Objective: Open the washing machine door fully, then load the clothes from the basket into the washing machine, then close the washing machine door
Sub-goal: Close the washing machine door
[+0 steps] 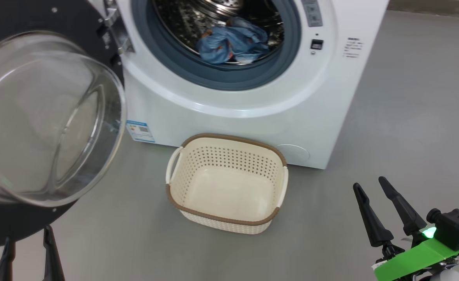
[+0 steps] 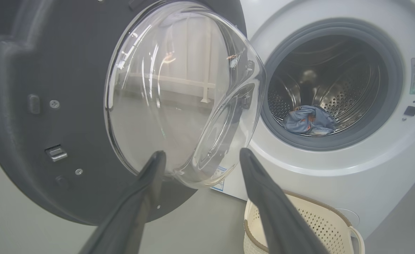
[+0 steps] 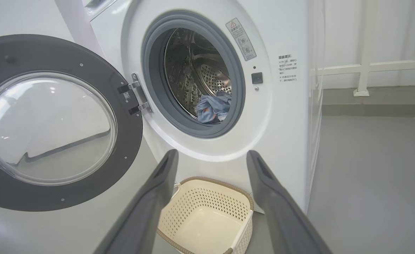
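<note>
Two of the three steps look done to me, says Ana. From the head view the washing machine door (image 1: pixel 18 19) hangs swung wide at 9 o'clock. The clothes (image 1: pixel 233 43) lie in the drum (image 1: pixel 182 23) of the washing machine (image 1: pixel 252 105) at 12. The basket (image 1: pixel 229 158) sits empty on the floor (image 1: pixel 408 117), just before the machine's front.

Ben: So closing the door is the step in hand. The arms?

Ana: Left pincer (image 1: pixel 28 234) at 7 o'clock, fingers (image 1: pixel 52 253) pointing up just under the door's dark rim. Right pincer (image 1: pixel 369 182) at 4 o'clock, well apart from the basket, tilted toward 11. Both are spread wide, holding nothing.

Ben: Left wrist view?

Ana: Its fingers frame the lower edge of the glass bowl (image 2: pixel 179 91); near, but I cannot tell whether they touch. Clothes at 3 o'clock, basket corner at 5.

Ben: Right wrist view?

Ana: Door at 9, hinges (image 3: pixel 136 98) between it and the gasket (image 3: pixel 147 81), clothes near centre, basket at 6 between the spread fingers.

Ben: Then I'd judge the left pincer must get round to the door's outer face or far rim. From there it can sweep the door about the hinges until the latch (image 2: pixel 55 153) catches. Pushing the bowl's inner side would only open it further.
</note>
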Motion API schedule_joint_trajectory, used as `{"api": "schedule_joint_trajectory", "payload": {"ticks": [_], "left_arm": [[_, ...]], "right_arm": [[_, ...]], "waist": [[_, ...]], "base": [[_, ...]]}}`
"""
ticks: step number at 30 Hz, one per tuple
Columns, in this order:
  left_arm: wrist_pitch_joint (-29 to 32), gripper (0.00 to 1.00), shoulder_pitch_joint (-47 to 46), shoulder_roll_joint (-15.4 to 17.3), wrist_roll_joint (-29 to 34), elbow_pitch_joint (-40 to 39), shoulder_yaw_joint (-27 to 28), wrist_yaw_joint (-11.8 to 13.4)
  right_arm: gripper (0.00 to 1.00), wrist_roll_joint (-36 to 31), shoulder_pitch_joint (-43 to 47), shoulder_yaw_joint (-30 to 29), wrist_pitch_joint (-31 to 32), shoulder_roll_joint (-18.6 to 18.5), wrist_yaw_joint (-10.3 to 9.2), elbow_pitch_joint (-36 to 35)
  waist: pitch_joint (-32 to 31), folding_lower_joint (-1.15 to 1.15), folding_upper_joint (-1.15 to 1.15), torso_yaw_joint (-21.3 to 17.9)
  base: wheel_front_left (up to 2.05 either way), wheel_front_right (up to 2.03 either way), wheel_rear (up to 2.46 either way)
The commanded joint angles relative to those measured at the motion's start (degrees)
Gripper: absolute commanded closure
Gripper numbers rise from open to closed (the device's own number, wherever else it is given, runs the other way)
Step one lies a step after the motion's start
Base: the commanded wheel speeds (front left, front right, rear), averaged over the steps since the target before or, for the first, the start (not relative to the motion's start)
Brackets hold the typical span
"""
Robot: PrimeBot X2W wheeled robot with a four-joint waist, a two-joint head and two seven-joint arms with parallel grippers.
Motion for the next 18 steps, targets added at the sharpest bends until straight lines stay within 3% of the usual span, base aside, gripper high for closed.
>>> {"api": "schedule_joint_trajectory", "payload": {"ticks": [1,18], "left_arm": [[-0.4,0.0,0.0,0.6,0.3,-1.8,2.2,0.3],[-0.4,0.0,0.6,-0.6,0.3,-1.4,3.4,-0.1]], "right_arm": [[0.0,0.5,-1.6,1.1,-0.5,-1.0,0.31,-1.0],[0.0,0.8,-2.7,3.5,-0.5,-1.2,0.31,-0.2]], "waist": [[-0.3,0.0,0.0,2.3],[0.0,0.0,0.0,9.7]], "base": [[0.0,0.0,0.0],[0.0,0.0,0.0]]}}
